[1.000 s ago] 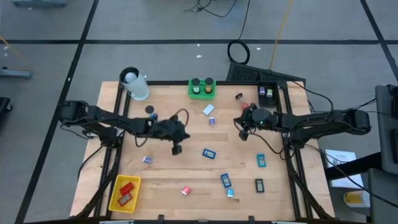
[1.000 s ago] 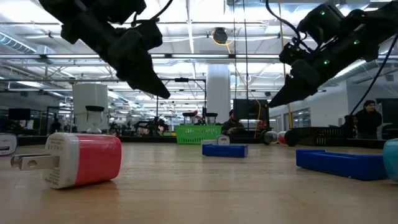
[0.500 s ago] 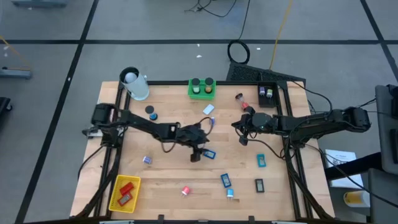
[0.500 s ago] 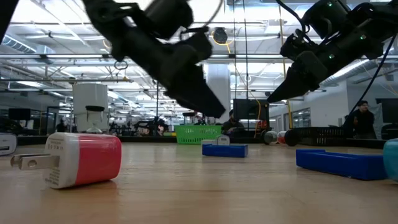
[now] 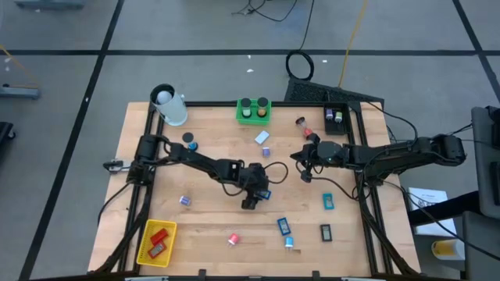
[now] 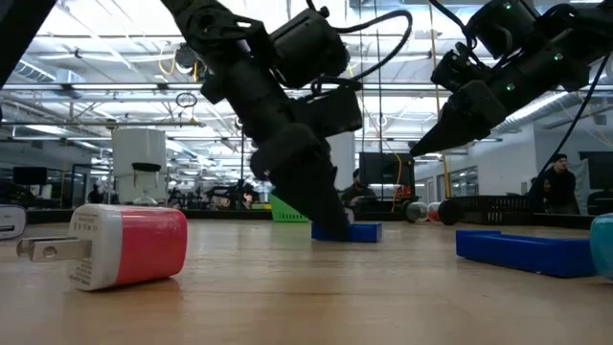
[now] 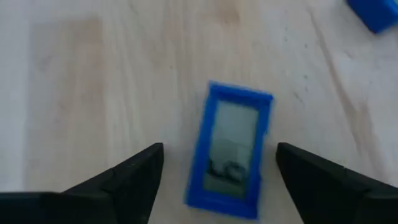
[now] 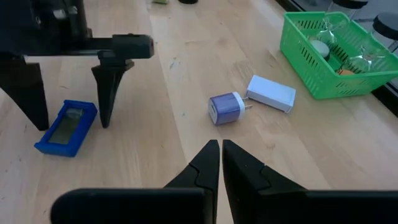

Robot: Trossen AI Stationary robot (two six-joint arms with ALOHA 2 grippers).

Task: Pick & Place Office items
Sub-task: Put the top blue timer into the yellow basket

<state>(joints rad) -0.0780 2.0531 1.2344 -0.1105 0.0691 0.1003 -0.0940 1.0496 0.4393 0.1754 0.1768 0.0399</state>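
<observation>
blue flat block [image 7: 229, 152] lies between open left claw [image 7: 219, 180] fingers; right claw [image 8: 220, 163] closed.

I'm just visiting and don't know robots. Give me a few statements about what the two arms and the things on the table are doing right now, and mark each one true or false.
1. The left gripper is open, with its fingers on either side of a blue block. True.
2. That blue block is lifted off the table. False: it lies flat on the wood.
3. The right gripper is shut and holds nothing. True.
4. The purple charger lies inside the green basket. False: it lies on the table beside a white block, outside the basket.
5. The yellow basket holds red pieces. True.
</observation>
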